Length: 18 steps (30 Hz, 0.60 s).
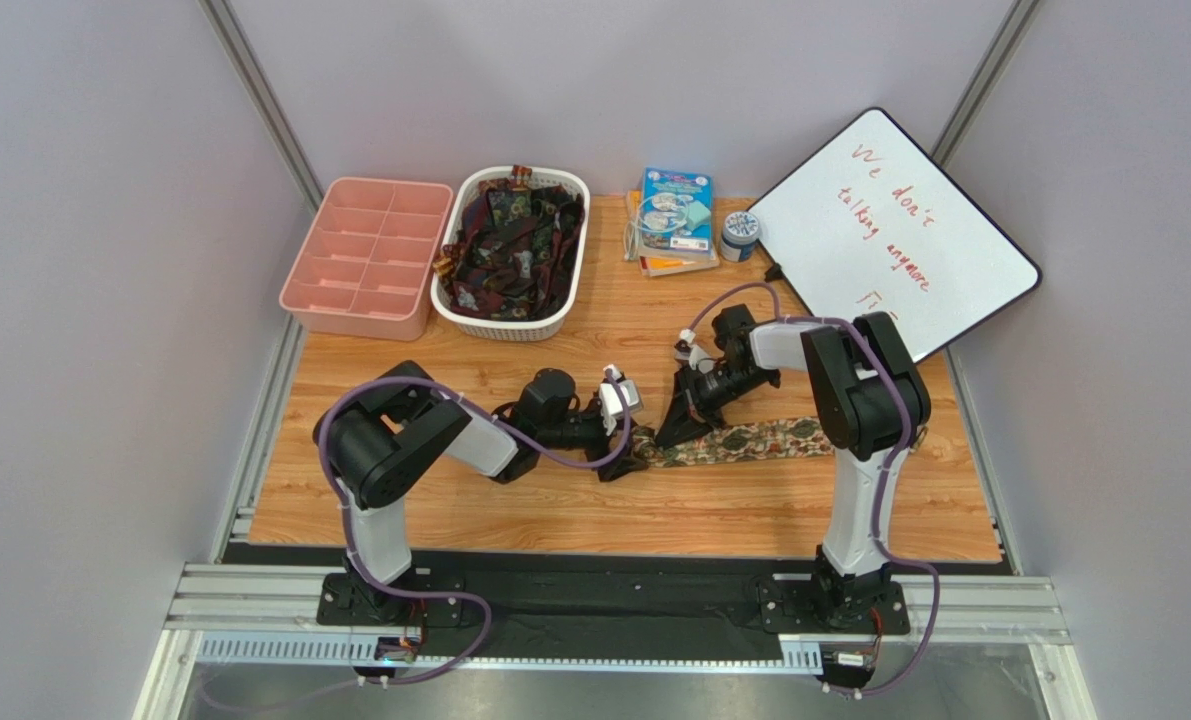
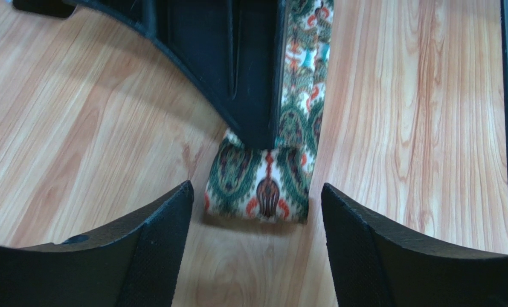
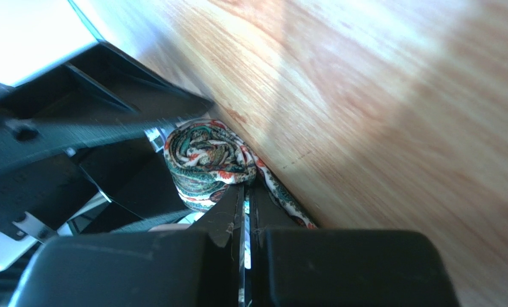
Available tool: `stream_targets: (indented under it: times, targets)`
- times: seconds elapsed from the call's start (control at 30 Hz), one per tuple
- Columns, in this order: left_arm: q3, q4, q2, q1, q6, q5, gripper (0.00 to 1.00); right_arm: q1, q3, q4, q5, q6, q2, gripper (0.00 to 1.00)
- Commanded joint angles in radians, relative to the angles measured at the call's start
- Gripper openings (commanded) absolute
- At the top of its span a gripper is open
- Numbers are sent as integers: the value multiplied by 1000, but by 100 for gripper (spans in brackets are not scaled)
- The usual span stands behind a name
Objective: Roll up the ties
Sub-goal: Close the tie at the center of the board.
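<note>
Now the left end effector (image 2: 256, 192) stands apart astride the tie's (image 2: 259, 180) rolled end; the right end effector (image 3: 245, 195), pressed together, touches it.

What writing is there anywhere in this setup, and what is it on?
"We don't talking anymore": red handwriting on the whiteboard; a further mark below is unreadable.
Blue booklet: print too small to read.
Round tin: label too small.

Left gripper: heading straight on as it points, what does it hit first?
Probably the tie roll, lying just ahead of the open left gripper; the right gripper sits right behind it.
</note>
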Motion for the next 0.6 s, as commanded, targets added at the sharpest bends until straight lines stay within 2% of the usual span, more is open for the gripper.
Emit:
stream_targets:
  times: [0.0,0.03,0.1,0.13,0.17,0.27,0.3,0.4,0.57]
  targets:
    - [38,43,40,-39,26,-19,68,10,-10,75,158,-11,66,0]
    - [44,17,37,-48,50,-30,57,10,-6,80,141,-10,66,0]
    - [61,-100,22,-51,130,-57,47,10,11,77,132,-11,60,0]
    - [68,-147,13,-50,157,-65,37,10,20,66,121,-14,50,0]
    - [78,-230,4,-50,190,-71,32,8,27,59,115,-17,39,1]
    - [81,-345,-44,-50,286,-82,18,-2,65,10,97,-42,-7,14]
    - [88,-374,-59,-50,315,-96,17,-9,73,-1,91,-43,-22,25]
    - [134,-493,-59,-50,346,-122,16,-19,74,-41,60,-54,-93,39]
    - [197,-600,-38,-51,379,-149,17,-13,48,-61,26,-34,-159,41]
